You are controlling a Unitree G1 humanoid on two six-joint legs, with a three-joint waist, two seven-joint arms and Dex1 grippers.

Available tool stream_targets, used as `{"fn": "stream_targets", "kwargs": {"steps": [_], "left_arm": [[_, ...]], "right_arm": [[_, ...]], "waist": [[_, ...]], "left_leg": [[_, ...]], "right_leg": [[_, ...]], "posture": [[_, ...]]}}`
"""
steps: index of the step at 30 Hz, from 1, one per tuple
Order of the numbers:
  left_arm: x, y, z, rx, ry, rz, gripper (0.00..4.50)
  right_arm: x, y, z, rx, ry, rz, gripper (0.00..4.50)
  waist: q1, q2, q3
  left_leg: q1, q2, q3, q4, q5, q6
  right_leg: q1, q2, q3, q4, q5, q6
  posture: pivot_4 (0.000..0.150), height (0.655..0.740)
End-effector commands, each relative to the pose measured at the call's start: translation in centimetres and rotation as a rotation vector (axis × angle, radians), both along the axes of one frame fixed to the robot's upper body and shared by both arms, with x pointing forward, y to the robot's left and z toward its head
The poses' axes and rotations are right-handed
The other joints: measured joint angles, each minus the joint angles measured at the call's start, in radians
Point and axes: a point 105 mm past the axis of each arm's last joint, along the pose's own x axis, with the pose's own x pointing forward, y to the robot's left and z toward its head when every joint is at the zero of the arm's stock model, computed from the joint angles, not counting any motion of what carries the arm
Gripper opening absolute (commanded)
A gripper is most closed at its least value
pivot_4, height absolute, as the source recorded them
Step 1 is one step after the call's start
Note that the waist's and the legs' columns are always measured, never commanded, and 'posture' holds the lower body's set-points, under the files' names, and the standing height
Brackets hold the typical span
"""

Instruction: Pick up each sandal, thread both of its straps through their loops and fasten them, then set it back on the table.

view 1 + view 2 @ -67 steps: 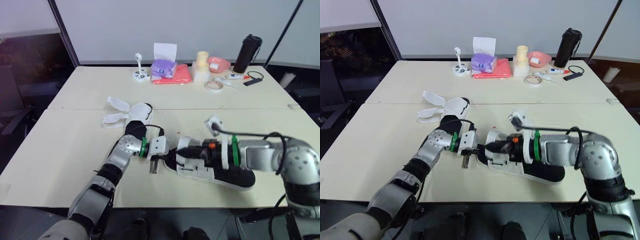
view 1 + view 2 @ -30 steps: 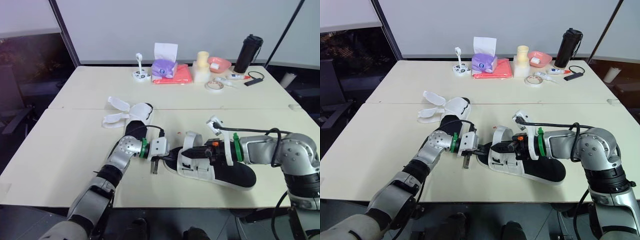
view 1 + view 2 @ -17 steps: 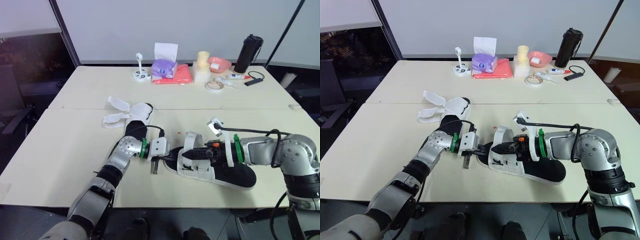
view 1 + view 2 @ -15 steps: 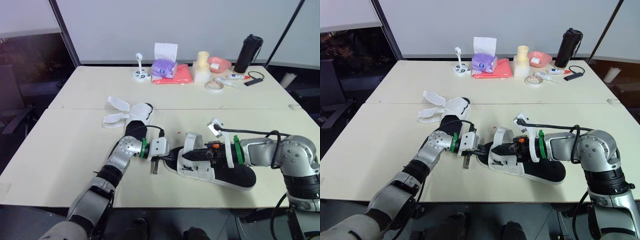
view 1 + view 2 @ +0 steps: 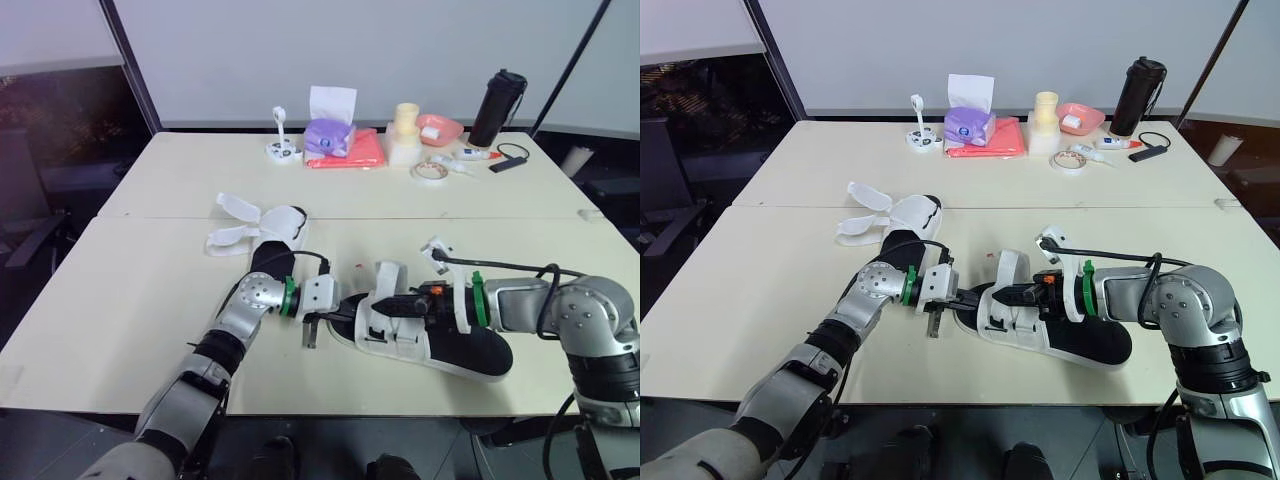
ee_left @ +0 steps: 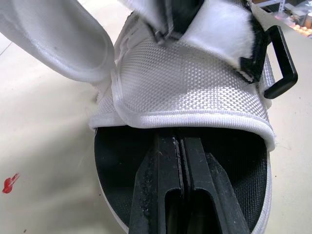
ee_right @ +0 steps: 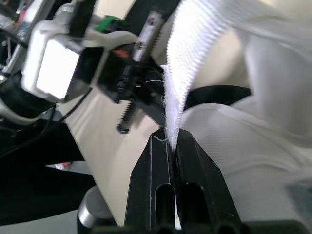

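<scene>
Black-soled white mesh sandal (image 5: 396, 338), closed empty left gripper (image 6: 180, 142) at its toe, upright white strap (image 7: 195, 58) clamped in right gripper (image 7: 171, 140).

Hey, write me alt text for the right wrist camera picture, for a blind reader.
The right gripper is shut on a white woven strap that rises from between its black fingers, beside the white upper of the sandal. Beyond it, the left gripper is shut on nothing at the toe of the sandal on the cream table.
</scene>
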Motion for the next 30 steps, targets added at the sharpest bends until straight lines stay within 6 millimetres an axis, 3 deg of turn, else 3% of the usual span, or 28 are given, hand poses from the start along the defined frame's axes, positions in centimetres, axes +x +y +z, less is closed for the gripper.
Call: {"fn": "stream_targets", "kwargs": {"steps": [1, 5, 17, 30], "left_arm": [[-1.3, -0.1, -3.4, 0.124, 0.069, -0.031, 0.0], [-1.2, -0.2, -3.3, 0.12, 0.067, -0.029, 0.0], [-1.2, -0.2, -3.3, 0.12, 0.063, -0.029, 0.0], [-1.3, -0.2, -3.3, 0.119, 0.059, -0.032, 0.0]], "right_arm": [[0.3, -0.1, 0.5, -0.024, -0.027, 0.009, 0.07], [0.2, -0.1, 0.2, -0.041, -0.028, 0.023, 0.07], [-0.8, 1.1, 3.2, 0.061, -0.048, 0.115, 0.07], [-1.5, 1.7, 2.4, 0.057, -0.032, 0.131, 0.07]], "waist": [[0.0, 0.0, 0.0], [0.0, 0.0, 0.0], [0.0, 0.0, 0.0], [0.0, 0.0, 0.0]], "left_leg": [[0.0, 0.0, 0.0, 0.0, 0.0, 0.0], [0.0, 0.0, 0.0, 0.0, 0.0, 0.0], [0.0, 0.0, 0.0, 0.0, 0.0, 0.0], [0.0, 0.0, -0.001, 0.0, 0.0, 0.0]], "right_leg": [[0.0, 0.0, 0.0, 0.0, 0.0, 0.0], [0.0, 0.0, 0.0, 0.0, 0.0, 0.0], [0.0, 0.0, 0.0, 0.0, 0.0, 0.0], [-0.001, 0.0, 0.0, 0.0, 0.0, 0.0]], "posture": [[0.15, 0.74], [0.15, 0.74], [0.15, 0.74], [0.15, 0.74]]}}
